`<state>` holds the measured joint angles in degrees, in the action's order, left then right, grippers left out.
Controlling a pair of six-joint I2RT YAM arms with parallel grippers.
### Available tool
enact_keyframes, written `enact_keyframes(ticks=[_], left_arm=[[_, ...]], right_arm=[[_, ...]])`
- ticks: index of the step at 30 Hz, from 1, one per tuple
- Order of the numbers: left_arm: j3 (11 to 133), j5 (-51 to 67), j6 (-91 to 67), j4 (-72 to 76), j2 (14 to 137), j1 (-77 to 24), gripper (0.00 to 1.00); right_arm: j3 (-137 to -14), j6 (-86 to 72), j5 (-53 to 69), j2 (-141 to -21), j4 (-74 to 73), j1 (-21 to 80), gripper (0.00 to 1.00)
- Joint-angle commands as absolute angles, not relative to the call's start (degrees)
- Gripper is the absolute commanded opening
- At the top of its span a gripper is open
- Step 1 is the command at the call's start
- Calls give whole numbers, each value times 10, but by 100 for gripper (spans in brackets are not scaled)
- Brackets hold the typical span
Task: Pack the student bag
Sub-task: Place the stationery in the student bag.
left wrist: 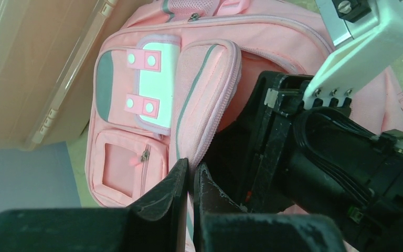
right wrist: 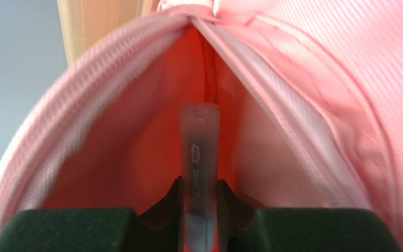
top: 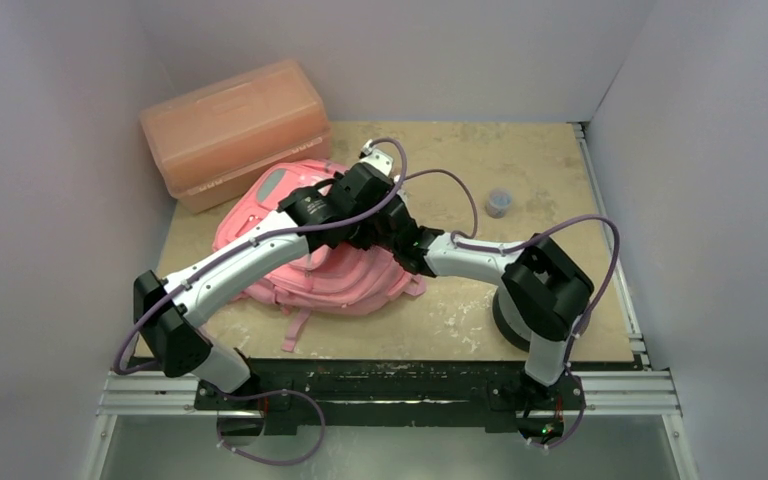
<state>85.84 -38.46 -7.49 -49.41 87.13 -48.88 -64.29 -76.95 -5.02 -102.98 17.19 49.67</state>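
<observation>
the student bag (top: 360, 280) is lying flat on the desk (top: 540, 160), just beside the orange plastic box (top: 235, 130), with its front pockets facing up. your left fingers (left wrist: 169, 195) are pinching together on the zip edge of one front pocket (left wrist: 210, 94). that looks to be why its mouth is gaping: you are lifting the lip so the other arm has a way in. your right fingers (right wrist: 169, 205) are clamping a translucent pen (right wrist: 199, 152) by its lower end and pointing it straight into the opening, with pink lining showing on both sides. i am judging that the pen is not yet deep enough to let go; pushing on while the lip is being held up should stop the fabric folding over it. a small pot (top: 500, 202) is sitting well apart on the desk.
</observation>
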Motion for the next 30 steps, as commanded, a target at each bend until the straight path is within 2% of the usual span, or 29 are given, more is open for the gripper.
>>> enact_keyframes(ticks=[1, 6, 9, 11, 15, 21, 24, 26, 30], left_arm=[[871, -405, -77, -453, 831, -488, 0], [875, -404, -74, -459, 837, -488, 0], [869, -407, -71, -453, 836, -488, 0], [872, -406, -70, -453, 840, -488, 0], [874, -398, -74, -459, 844, -488, 0], [882, -385, -79, -470, 863, -488, 0], [883, -386, -78, -473, 873, -488, 0], [889, -379, -80, -479, 877, -488, 0], [893, -351, -82, -481, 885, -488, 0]], right_arm=[[-706, -766, -81, -1063, 209, 501, 25], [-675, -742, -88, -1042, 206, 503, 60], [-639, -702, -85, -992, 169, 501, 69], [-609, -666, -105, -947, 138, 501, 73], [-577, -603, -121, -870, 45, 488, 74], [-593, -494, -186, -799, -136, 479, 75], [-606, -458, -239, -761, -224, 459, 78], [-602, -440, -244, -733, -260, 419, 80], [-591, -407, -221, -682, -299, 279, 85]])
